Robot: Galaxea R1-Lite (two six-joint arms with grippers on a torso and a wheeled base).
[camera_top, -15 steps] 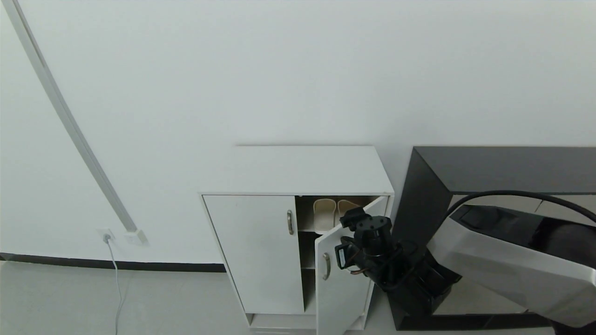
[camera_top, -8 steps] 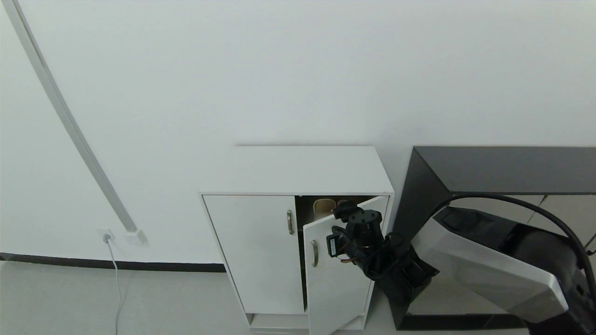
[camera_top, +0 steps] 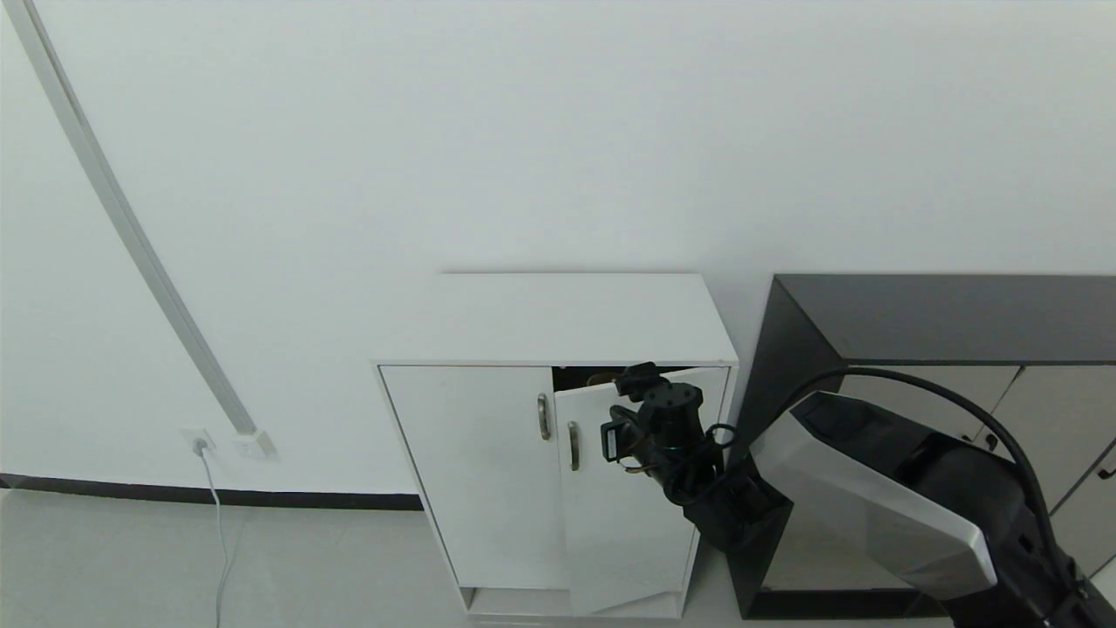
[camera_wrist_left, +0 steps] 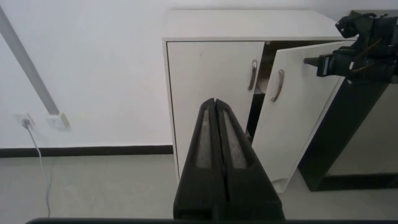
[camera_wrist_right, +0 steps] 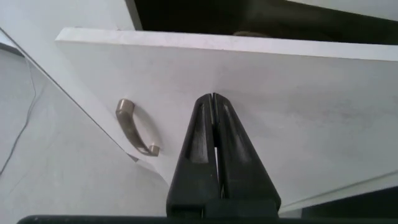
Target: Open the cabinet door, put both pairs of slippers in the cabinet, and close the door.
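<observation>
The white cabinet (camera_top: 558, 318) is standing against the wall, and its right door (camera_top: 623, 515) is hanging slightly ajar. The right pincer (camera_wrist_right: 214, 96), closed and empty, is touching the door face near the handle (camera_wrist_right: 138, 132). The left pincer (camera_wrist_left: 214, 106), also closed and empty, is hovering well apart from the cabinet.

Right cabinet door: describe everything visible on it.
The right cabinet door is a flat white panel, laminate-looking, with a curved brushed-metal handle upright near its free edge. It hangs slightly ajar, a dark gap above it, beside the shut left door. The shut right pincer appears to press its tip against the outer face, clear of the handle.
</observation>
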